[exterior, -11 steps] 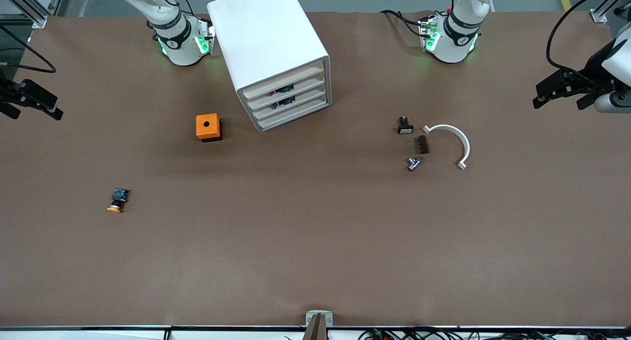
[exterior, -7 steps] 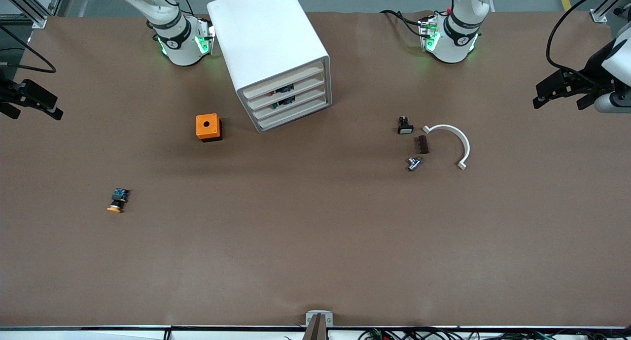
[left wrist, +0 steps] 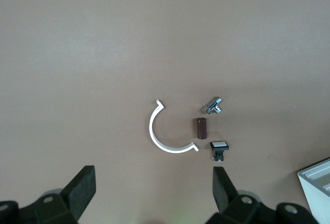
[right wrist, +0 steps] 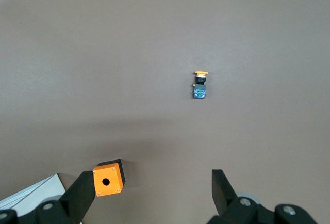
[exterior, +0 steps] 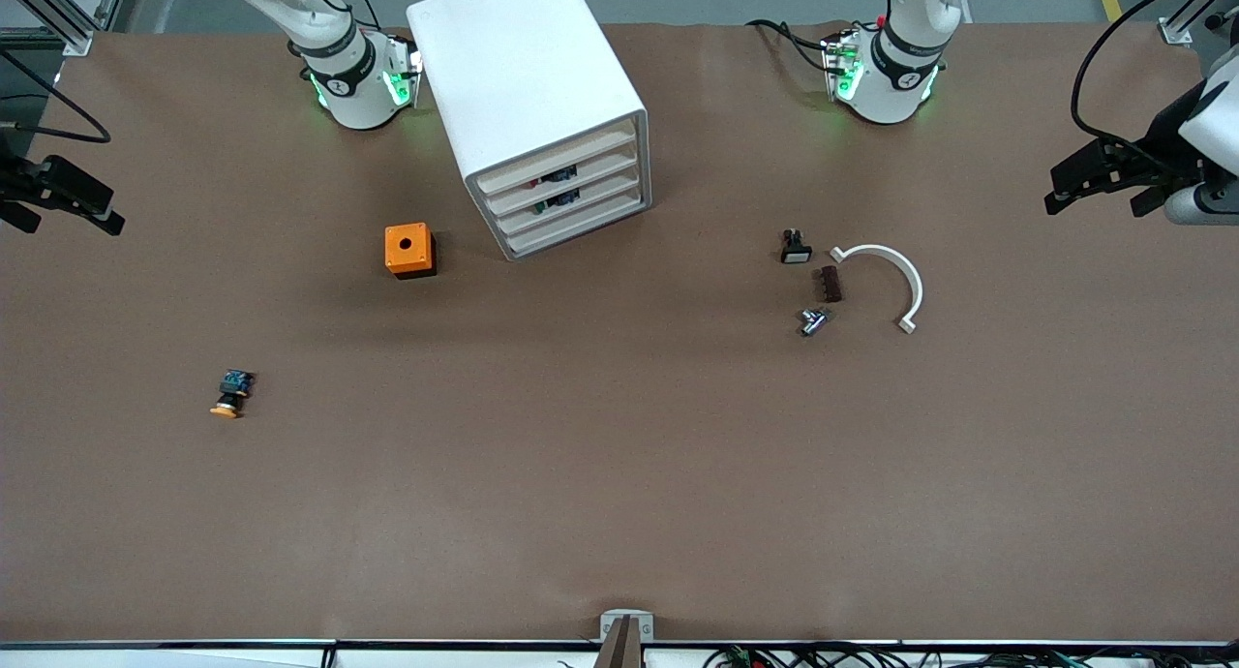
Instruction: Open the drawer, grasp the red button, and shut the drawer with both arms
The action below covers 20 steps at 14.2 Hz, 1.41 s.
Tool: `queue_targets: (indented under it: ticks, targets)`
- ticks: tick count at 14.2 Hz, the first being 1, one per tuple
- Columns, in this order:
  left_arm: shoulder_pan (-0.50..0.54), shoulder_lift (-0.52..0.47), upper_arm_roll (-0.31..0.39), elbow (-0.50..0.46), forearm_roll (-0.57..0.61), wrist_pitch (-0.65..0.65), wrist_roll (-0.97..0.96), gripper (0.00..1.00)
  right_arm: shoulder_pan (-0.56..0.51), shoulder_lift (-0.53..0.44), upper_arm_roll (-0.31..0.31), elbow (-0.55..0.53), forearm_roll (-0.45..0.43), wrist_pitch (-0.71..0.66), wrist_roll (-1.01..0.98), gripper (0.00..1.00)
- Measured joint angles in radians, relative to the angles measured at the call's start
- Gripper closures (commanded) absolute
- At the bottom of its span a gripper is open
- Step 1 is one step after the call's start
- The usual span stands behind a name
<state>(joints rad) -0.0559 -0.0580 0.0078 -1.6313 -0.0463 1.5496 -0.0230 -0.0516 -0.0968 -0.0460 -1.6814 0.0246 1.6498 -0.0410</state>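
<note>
The white cabinet (exterior: 523, 77) stands between the arm bases, with its four stacked drawers (exterior: 566, 198) all shut. Small dark parts show through the gaps above two drawers; I cannot make out the red-capped button. My left gripper (exterior: 1094, 179) hangs open and empty over the left arm's end of the table; its wrist view shows the gripper (left wrist: 153, 190) with wide-apart fingers. My right gripper (exterior: 58, 198) hangs open and empty over the right arm's end; its wrist view shows the gripper (right wrist: 152, 193) with fingers spread.
An orange cube with a hole (exterior: 407, 250) sits beside the cabinet. An orange-yellow-capped button (exterior: 230, 394) lies nearer the front camera. Toward the left arm's end lie a white arc (exterior: 895, 271), a brown block (exterior: 830, 284), a metal piece (exterior: 811, 320) and a white-capped switch (exterior: 796, 248).
The left gripper has shifted very slightly; nothing else has moved.
</note>
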Motion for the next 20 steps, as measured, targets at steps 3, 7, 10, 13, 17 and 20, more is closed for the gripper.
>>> queue_targets:
  ticks: [3,7,10,13,17,20]
  targets:
    - [0.0,0.033,0.0,-0.001,0.0,-0.001,0.0,0.0,0.0,0.0,0.0,0.0,0.0,-0.001,0.0,0.0]
    - [-0.006,0.094,-0.001,-0.001,0.0,-0.001,0.0,0.0,0.0,0.0,0.0,0.0,0.0,-0.003,0.0,0.0]
    - [-0.018,0.119,-0.003,-0.001,0.0,-0.003,0.0,0.0,0.0,0.0,0.001,0.0,0.0,-0.012,0.016,0.0]
    - [-0.063,0.131,-0.01,-0.001,0.0,-0.053,-0.051,0.0,0.0,0.0,0.002,0.0,0.0,-0.016,0.024,0.0]
    - [-0.168,0.173,-0.022,0.002,-0.098,-0.12,-0.315,0.0,0.001,0.0,0.004,-0.001,0.0,-0.016,0.029,0.0]
    - [-0.252,0.218,-0.026,0.008,-0.193,-0.142,-0.614,0.0,0.001,0.0,0.004,-0.004,0.0,-0.016,0.029,0.0]
